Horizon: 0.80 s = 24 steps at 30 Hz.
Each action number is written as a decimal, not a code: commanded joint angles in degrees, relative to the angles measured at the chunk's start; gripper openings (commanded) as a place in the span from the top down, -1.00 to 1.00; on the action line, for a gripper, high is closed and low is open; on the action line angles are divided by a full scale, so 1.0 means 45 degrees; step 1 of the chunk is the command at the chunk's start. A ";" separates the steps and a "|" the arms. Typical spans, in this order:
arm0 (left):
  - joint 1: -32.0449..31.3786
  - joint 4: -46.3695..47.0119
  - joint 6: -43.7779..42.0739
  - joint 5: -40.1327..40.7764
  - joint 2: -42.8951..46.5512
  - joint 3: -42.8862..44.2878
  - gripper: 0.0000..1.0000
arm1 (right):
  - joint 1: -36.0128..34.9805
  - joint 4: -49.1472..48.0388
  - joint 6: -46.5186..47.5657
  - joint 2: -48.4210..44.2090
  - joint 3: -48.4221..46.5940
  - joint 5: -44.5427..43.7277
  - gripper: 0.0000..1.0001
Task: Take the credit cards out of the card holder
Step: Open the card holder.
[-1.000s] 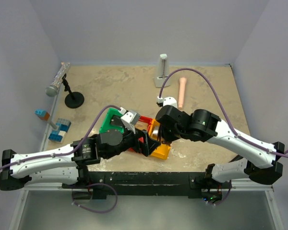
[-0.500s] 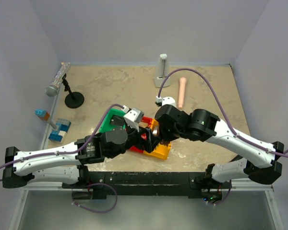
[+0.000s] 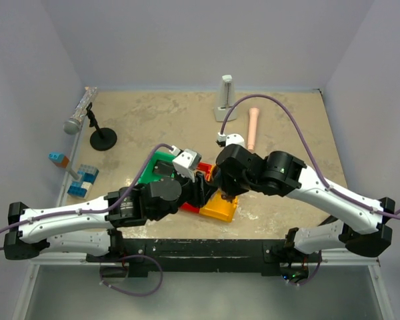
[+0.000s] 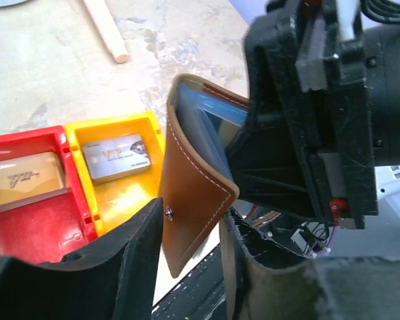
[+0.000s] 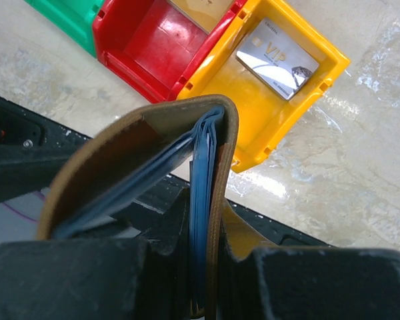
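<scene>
Surface: mottled beige surface [image 3: 160, 127], closed in by pale grey-lilac walls.
Right fingers: the right fingers [image 5: 67, 280] are clamped on the card holder [image 5: 120, 153], one finger on each side of its lower edge.
Left fingers: the left fingers [image 4: 130, 260] stand on either side of the holder's brown outer flap, just by its small metal snap. I cannot tell whether they pinch it or only bracket it.
Card holder: held off the surface between the two arms, a little to the near side of the middle. It is brown outside and blue-grey inside, folded partly open with the fold uppermost.
Yellow bin: the yellow bin [image 4: 130, 197] sits below the holder, with a silver card [image 4: 117, 158] lying flat in it.
Red bin: the red bin [image 4: 40, 230] touches the yellow bin's 9 o'clock side and has a gold card [image 4: 20, 177] in it.
Green bin: the green bin [image 3: 150, 175] comes next in the same row.
Farther out: microphone on a stand [image 3: 80, 113] at 10 o'clock, toy blocks [image 3: 80, 181] at 9, wooden peg [image 3: 253, 127] at 1.
</scene>
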State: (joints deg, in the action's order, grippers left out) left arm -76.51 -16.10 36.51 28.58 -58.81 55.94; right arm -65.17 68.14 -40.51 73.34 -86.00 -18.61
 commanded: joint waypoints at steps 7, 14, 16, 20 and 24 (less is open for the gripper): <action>0.0303 -0.1306 -0.0282 0.2126 0.0704 0.0049 0.38 | -0.0226 -0.1721 0.0233 -0.1765 0.0964 0.1595 1.00; 0.0342 -0.0058 -0.0906 0.0898 0.1309 -0.0633 0.39 | -0.0226 -0.2817 0.0701 -0.2352 0.1688 0.2592 1.00; 0.0323 0.0411 -0.1043 0.0468 0.1543 -0.0907 0.52 | -0.0226 -0.2993 0.0799 -0.2430 0.1805 0.2923 1.00; 0.0342 0.0415 -0.1103 -0.0275 0.1915 -0.1026 1.00 | -0.0206 -0.3539 0.1150 -0.2918 0.2234 0.3724 1.00; 0.0342 0.0043 -0.0849 -0.0861 0.2422 -0.1103 1.00 | -0.0109 -0.4145 0.1522 -0.3329 0.2528 0.4599 1.00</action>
State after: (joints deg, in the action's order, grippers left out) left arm -75.81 -16.49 33.12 25.63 -49.89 51.62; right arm -65.21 56.80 -36.53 61.65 -74.65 -7.22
